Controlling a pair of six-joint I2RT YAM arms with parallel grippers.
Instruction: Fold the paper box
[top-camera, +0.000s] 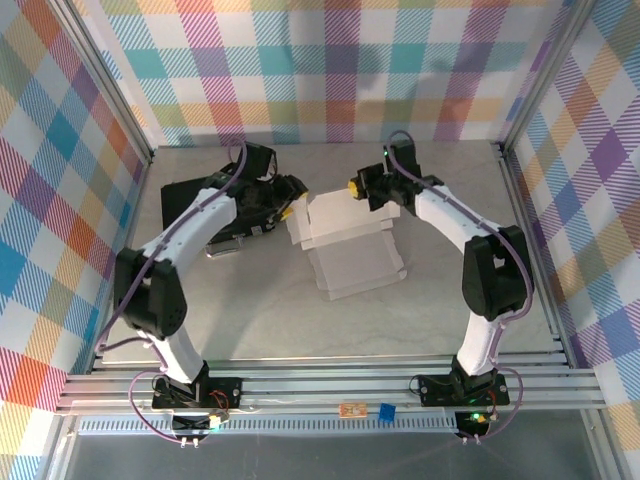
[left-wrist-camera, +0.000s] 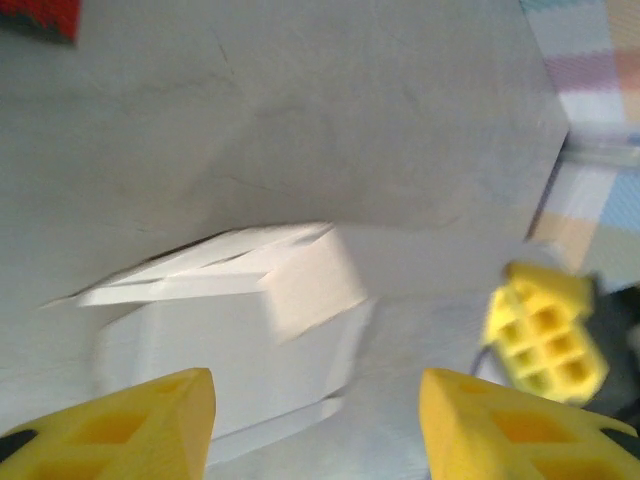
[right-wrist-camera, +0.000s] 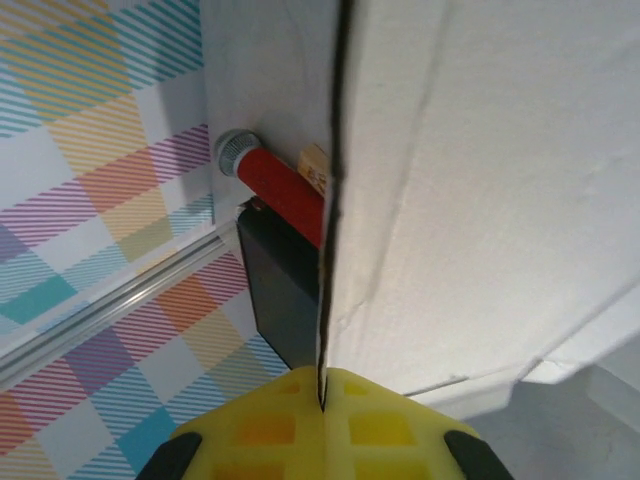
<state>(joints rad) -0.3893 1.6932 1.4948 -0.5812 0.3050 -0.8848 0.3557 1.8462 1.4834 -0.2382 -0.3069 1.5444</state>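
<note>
I keep right gripper (right-wrist-camera: 322, 408) pinched shut on the raised far flap of the paper box (top-camera: 352, 255), mid-table (top-camera: 250, 315), to hold it upright. Left gripper (left-wrist-camera: 315, 432) is open just beside the box, likely ready to press the side.

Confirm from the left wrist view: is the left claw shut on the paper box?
No: the left claw is open, its yellow fingers wide apart, the paper box lying ahead of them.
</note>
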